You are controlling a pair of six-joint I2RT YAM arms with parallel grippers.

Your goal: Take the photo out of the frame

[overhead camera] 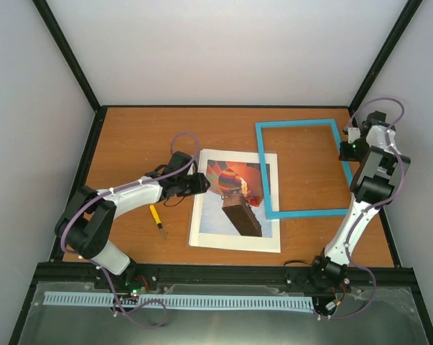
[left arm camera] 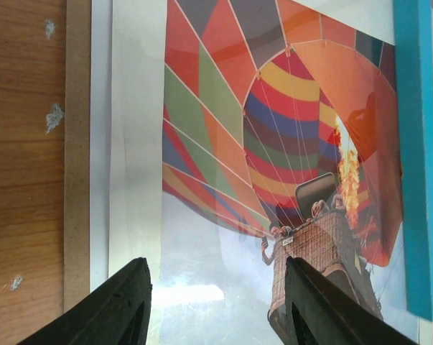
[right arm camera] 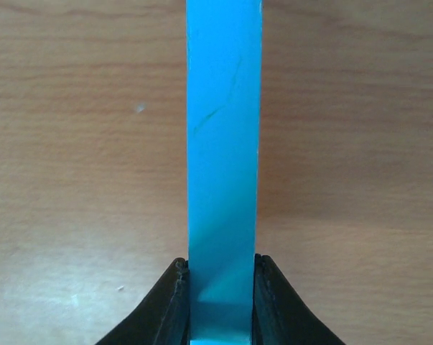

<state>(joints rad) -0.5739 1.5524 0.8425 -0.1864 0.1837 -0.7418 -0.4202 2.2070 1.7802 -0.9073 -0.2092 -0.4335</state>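
The left arm and right arm have white shells, black joints, looping purple cables and black claw fingers

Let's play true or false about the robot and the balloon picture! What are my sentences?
The right pincer is shut on the frame. True.
The photo sits inside the frame. False: it lies outside, with only one frame rail across its right part.
The left pincer squeezes the photo. False: it is open above it.
A yellow screwdriver lies beside the photo. True.
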